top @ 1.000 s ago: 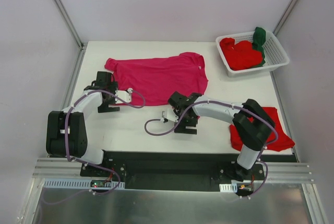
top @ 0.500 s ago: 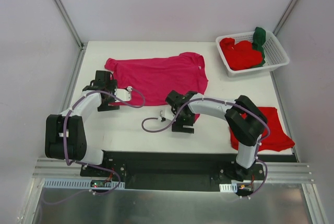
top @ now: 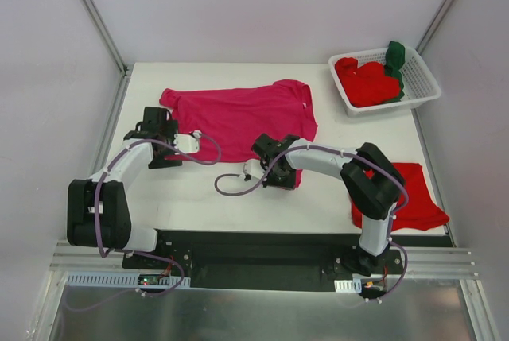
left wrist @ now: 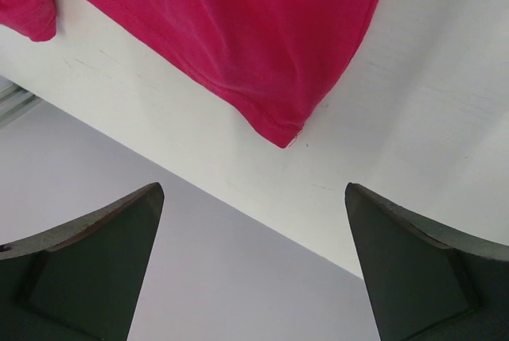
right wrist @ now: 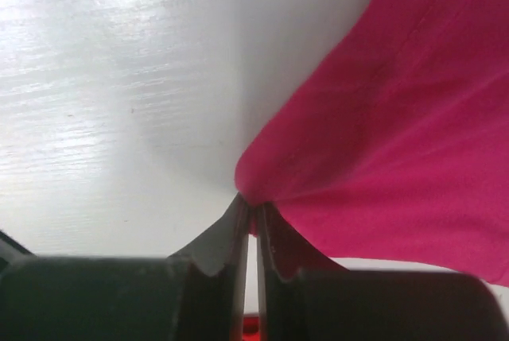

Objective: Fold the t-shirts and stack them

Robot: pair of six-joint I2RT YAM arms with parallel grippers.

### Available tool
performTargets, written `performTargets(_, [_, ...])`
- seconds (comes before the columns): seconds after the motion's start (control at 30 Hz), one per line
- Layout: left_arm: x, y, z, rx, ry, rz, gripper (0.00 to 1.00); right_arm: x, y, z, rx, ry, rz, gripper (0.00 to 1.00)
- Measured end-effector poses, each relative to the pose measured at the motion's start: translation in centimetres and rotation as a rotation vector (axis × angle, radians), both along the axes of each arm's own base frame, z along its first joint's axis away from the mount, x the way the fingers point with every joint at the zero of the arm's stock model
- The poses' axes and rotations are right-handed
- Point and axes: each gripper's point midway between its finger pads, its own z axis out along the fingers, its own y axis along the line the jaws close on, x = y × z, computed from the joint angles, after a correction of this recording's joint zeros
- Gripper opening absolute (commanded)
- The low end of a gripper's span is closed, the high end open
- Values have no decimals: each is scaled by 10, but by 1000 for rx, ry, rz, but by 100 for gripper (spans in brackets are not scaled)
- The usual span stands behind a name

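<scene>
Now your right end effector (right wrist: 248, 207), spread a second ago, pinches the magenta t-shirt (top: 242, 117) by its near hem corner, shirt flat on the counter (top: 191, 198); your left end effector (left wrist: 253, 191) hovers spread, so the fold waits.

Both arms, the left arm (top: 126, 160) and the right arm (top: 322, 160), were built of white tubular links joined by blocky black joints. A thin lavender cable (top: 217, 187) was looped along each. The left pincer (left wrist: 253, 190) was fitted with dark, matte, wedge-shaped fingers (left wrist: 87, 261).
</scene>
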Motion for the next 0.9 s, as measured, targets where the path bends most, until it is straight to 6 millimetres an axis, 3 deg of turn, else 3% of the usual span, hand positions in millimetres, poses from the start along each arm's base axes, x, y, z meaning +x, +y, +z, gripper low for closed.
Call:
performTargets(0.5, [-33,-16,-10,-78,144,-53,99,4,4,5,10,-12,-2,6])
performTargets(0.73, [-39,-13,-43,-79,284,-33,93,6,6,10,12,-11,-7,7])
performTargets(0.9, [-20,-5,-61,-82,324,16,93,3,3,10,2,-2,-11,6])
